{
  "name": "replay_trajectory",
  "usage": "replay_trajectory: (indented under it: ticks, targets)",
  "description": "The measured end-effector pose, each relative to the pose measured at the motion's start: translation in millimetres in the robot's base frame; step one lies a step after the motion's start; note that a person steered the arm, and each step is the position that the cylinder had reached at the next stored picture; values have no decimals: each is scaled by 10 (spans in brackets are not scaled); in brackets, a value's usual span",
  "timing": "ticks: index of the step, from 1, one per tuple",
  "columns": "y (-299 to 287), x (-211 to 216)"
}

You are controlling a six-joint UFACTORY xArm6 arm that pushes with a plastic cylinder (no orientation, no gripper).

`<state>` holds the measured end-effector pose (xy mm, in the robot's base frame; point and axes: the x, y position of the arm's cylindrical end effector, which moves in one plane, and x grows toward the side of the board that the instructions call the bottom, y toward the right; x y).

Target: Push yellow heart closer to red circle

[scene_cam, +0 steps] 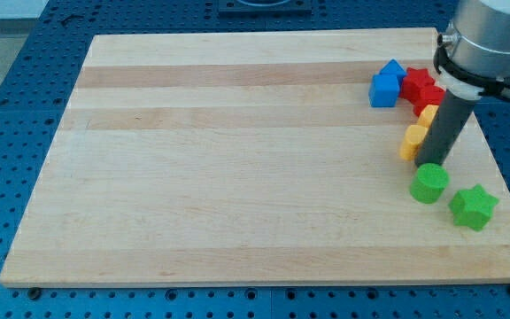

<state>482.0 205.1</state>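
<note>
The wooden surface (pixel 237 159) is bare on its left and middle. At far right a blue block (pixel 385 85) touches a red block (pixel 421 87). Below them sits a yellow block (pixel 414 137), its shape unclear, partly hidden by the rod. My tip (pixel 429 164) rests beside it, just above a green round block (pixel 429 183). A green star (pixel 473 206) lies nearest right. There is no hand, only the rod, holding nothing.

Yellow heart (pixel 413 139): small yellow-orange block, flat on the board near the view's right edge, partly hidden by the dark rod; shape not fully made out.

Red circle: not identifiable; of two red blocks just above, one, a star, touches a blue one, the other's shape unclear.
</note>
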Motion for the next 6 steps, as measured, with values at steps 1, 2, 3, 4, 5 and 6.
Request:
replay_trajectory:
  ticks: [1,2,3,4,5,6]
  targets:
    - [-8,226]
    - [-182,252]
    - [-255,117]
    - [-256,-50]
    - [-256,-121]
    - [-256,-221]
